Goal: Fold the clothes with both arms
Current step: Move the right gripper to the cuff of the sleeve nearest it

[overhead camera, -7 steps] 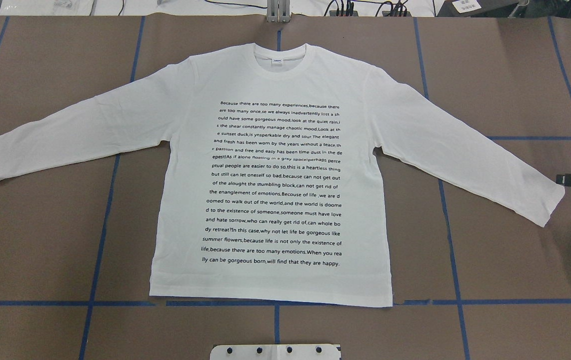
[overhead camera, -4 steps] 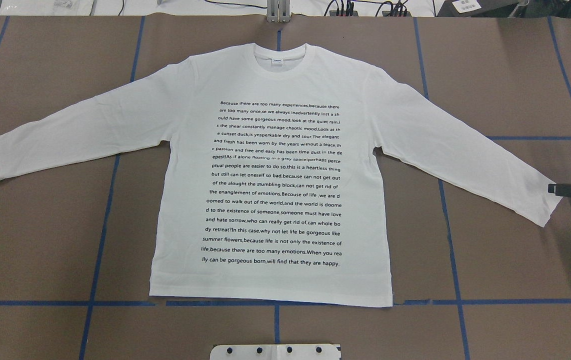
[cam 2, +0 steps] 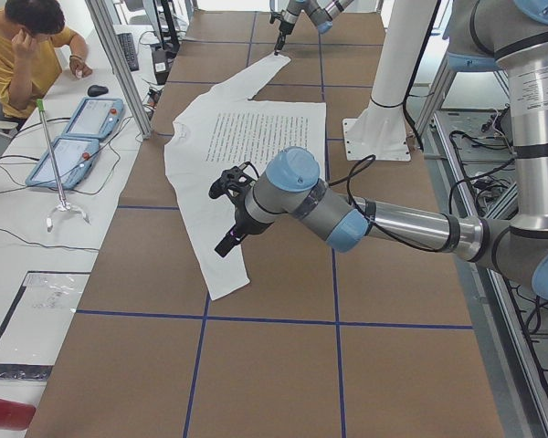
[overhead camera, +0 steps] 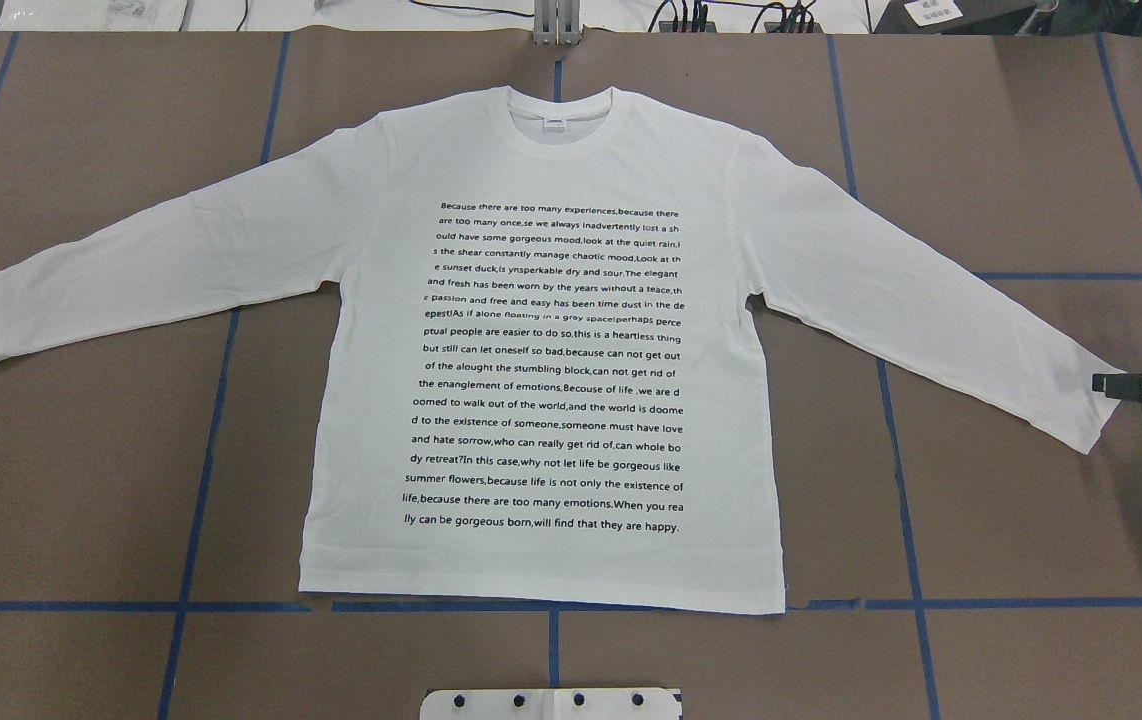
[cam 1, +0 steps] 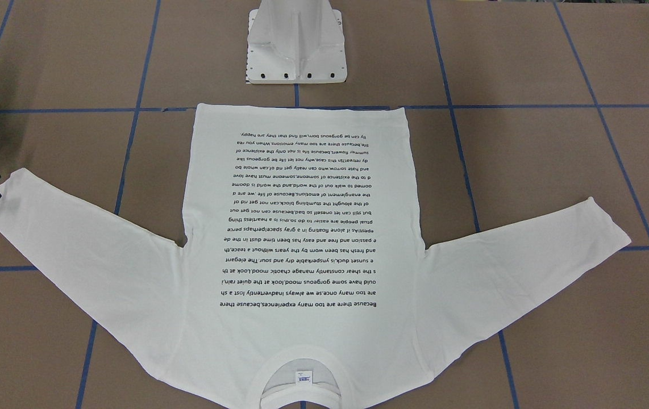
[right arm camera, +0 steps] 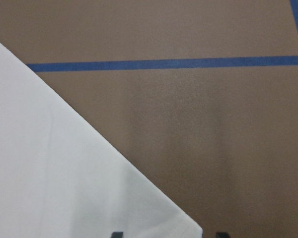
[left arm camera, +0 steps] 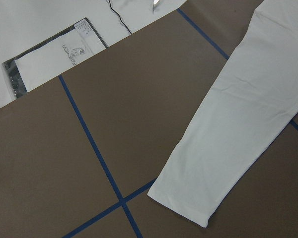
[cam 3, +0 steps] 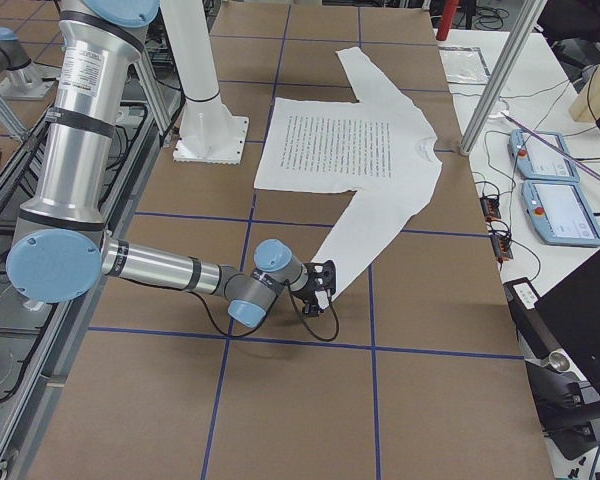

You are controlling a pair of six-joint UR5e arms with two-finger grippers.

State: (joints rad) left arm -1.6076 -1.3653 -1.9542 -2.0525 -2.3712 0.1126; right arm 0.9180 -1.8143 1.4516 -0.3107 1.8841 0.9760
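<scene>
T-shirt (overhead camera: 541, 330) lies flat, print up, on the bench (overhead camera: 81, 480). Right tool (overhead camera: 1106, 383) sits at one cuff, fingers apart, nothing gripped. Left tool (cam 2: 228, 242) hangs over the other sleeve; its opening cannot be told.

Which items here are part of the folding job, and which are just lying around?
Job: white long-sleeved T-shirt; right gripper at its cuff; left gripper.
Lying about: white pedestal base; teach pendants; computer mouse; plastic-bagged packet.

Overhead: from behind, down-forward. Front: opposite, steep; same whole shirt (overhead camera: 541, 340). Sides: along table (cam 2: 274, 365) from either end. Wrists: right close, down on a cuff (left arm camera: 186, 201); left higher, over the other sleeve.
</scene>
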